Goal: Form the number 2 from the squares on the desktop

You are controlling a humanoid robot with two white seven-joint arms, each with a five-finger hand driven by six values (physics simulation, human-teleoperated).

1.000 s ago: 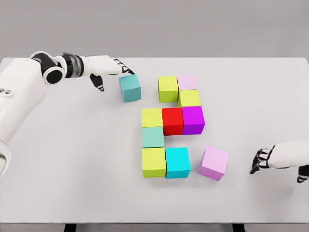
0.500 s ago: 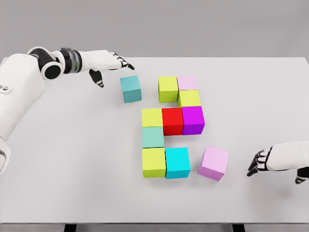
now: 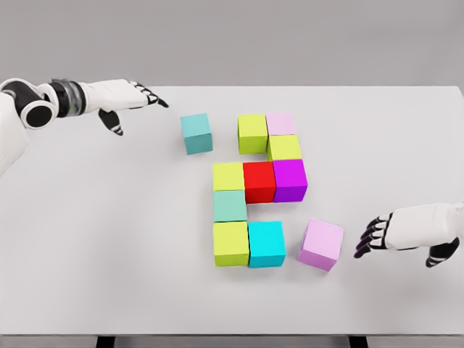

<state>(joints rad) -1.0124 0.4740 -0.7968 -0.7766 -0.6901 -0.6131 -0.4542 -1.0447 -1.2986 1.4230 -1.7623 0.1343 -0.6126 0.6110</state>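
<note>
Nine cubes already form most of a 2 mid-tabletop point(image 3: 109, 239). The teal cube point(image 3: 196, 133) sits just left of the top row, apart from it; the lilac cube point(image 3: 321, 243) lies just right of the bottom row, askew. The right hand point(image 3: 377, 235), fingers spread and empty, is near it, probably to push it in. The left hand point(image 3: 119, 98), open and empty, hovers far left. Eleven cubes in all.

on the table point(image 3: 109, 239) a cluster of touching blocks point(image 3: 259, 181) sits near the middle. one separate block point(image 3: 196, 133) lies just left of the cluster's far row, apart from it. another loose block point(image 3: 321, 244) lies just right of the near row. the left hand point(image 3: 125, 98) hovers at the far left, the right hand point(image 3: 395, 233) near the right edge, beside that loose block.
</note>
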